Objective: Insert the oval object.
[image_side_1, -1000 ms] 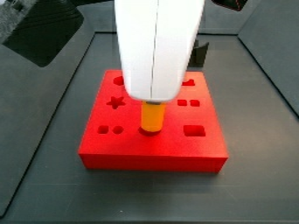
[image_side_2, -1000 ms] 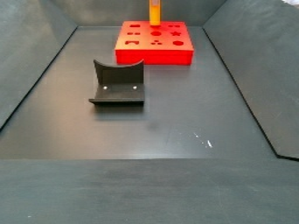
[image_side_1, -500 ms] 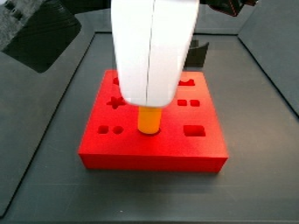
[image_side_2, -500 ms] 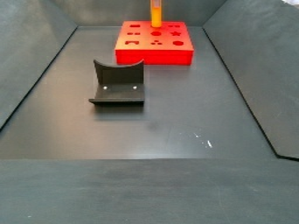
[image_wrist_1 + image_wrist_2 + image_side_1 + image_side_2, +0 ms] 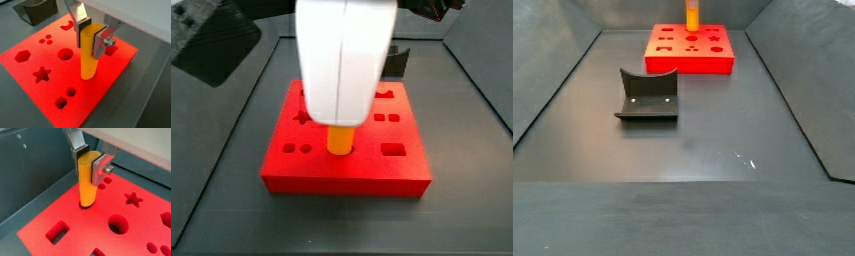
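1. Your dark floor [image 5: 714,200] carries everything; the red block [image 5: 690,48] sits at its far end in a side view, well apart from the dark grey curved holder [image 5: 648,95] nearer the middle.
2. The arm's white housing [image 5: 342,62] hangs directly above the block and hides much of it in a side view.
3. You see the block's top [image 5: 47,87] cut with shaped holes: star, circle, hexagon and small slots.
4. The gripper [image 5: 94,35] pinches the upper end of the oval object [image 5: 89,59] between its silver plates.
5. The oval object [image 5: 87,181] stands upright, its lower end apparently just above a hole near the block's edge, though the depth is hard to judge.
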Controlling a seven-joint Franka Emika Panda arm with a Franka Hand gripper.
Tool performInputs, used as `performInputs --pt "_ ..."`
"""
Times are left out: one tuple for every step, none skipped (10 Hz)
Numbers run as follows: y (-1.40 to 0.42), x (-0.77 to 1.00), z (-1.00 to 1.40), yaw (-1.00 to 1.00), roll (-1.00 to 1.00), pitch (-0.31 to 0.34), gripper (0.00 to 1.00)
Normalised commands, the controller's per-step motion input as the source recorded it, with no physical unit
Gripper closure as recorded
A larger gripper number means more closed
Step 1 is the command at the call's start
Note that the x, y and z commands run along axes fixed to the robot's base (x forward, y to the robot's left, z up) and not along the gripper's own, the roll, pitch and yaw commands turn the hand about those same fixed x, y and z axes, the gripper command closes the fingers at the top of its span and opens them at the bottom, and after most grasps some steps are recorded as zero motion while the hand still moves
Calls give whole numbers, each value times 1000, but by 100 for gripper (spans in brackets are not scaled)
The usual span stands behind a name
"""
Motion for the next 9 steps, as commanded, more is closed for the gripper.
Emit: performInputs --pt "0 171 -183 69 34 37 100" --pt "0 120 -151 40 39 31 100" --pt "-20 0 -151 0 56 4 100" --pt "-77 0 -171 0 104 0 100" --pt "-103 0 -331 0 127 0 100" --pt "-171 186 -451 0 220 49 100" --pt "-217 277 -457 0 284 84 100" --pt "-237 306 -520 0 244 57 100" --pt "-200 283 -594 0 193 19 100"
